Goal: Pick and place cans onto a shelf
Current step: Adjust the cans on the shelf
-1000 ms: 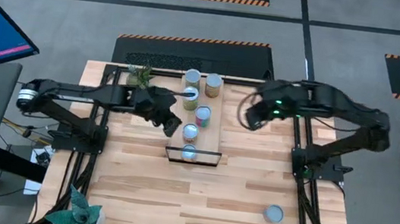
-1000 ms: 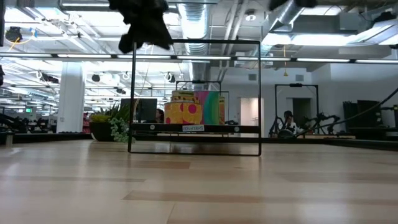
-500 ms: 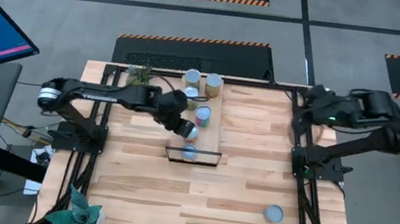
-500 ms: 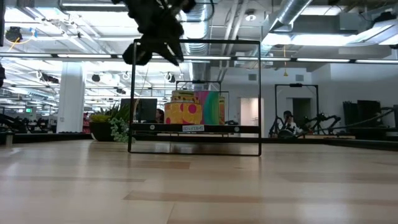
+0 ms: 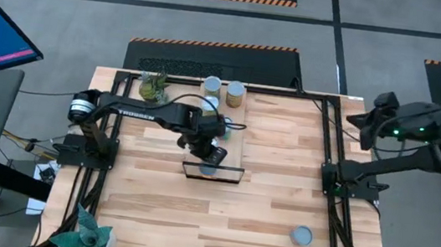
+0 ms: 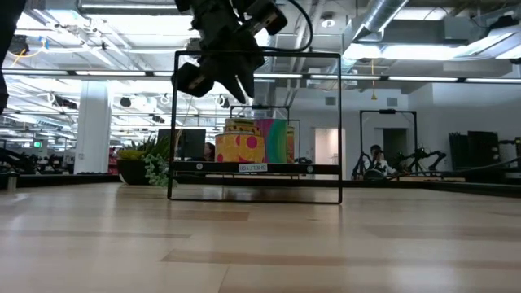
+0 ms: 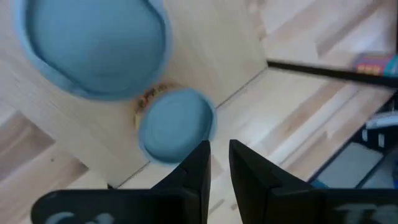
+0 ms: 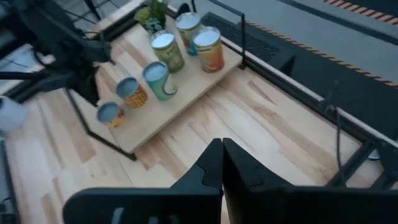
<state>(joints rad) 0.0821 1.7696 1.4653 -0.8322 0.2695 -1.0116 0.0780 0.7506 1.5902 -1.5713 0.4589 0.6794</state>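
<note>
The shelf (image 5: pixel 235 146) is a narrow light-wood board on the table, with a black frame (image 5: pixel 212 174) at its near end. Several cans stand in a row on it (image 5: pixel 234 94) (image 8: pixel 158 78). One more can (image 5: pixel 301 235) stands on the tabletop at the near right. My left gripper (image 5: pixel 212 149) hovers over the shelf's near half, slightly open and empty. In its wrist view it looks down on two blue can tops (image 7: pixel 93 43) (image 7: pixel 176 126). My right gripper (image 8: pixel 222 163) is shut and empty, high at the table's far right (image 5: pixel 370 122).
A small green plant (image 5: pixel 153 87) stands beside the shelf's far end, and another (image 5: pixel 89 234) at the table's near left corner. The table's black frame rails (image 5: pixel 324 136) run along its edges. In the low view the shelf frame (image 6: pixel 254 55) stands upright under the left gripper (image 6: pixel 221 75).
My left gripper has gone toward the table's right edge, from beside the shelf to above its near cans, and has come a little lower. My right arm has drawn back from near the shelf toward the table's far right edge.
</note>
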